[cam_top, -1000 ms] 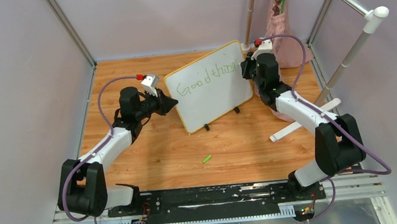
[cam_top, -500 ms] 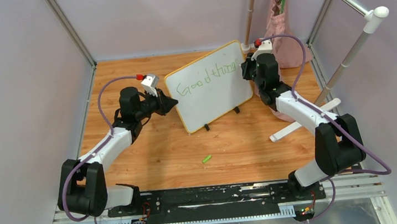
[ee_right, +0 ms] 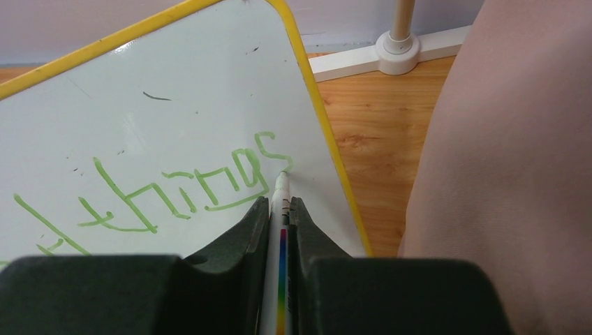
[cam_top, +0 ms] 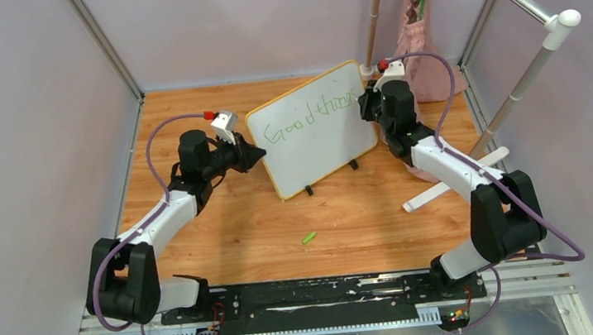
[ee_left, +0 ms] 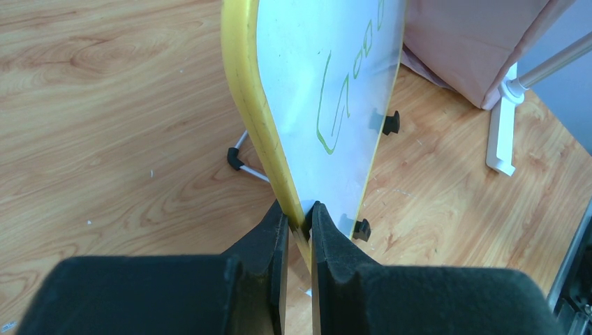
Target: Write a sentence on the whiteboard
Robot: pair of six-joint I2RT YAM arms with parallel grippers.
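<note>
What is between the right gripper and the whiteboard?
A white marker, clamped in the right gripper, bridges the gap. Its tip appears to touch the whiteboard at the end of the green writing. The right wrist view shows it.

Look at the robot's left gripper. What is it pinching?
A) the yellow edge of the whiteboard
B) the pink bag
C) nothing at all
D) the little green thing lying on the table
A: in the left wrist view the left gripper has both fingers closed on the yellow frame of the whiteboard, at its left edge.
</note>
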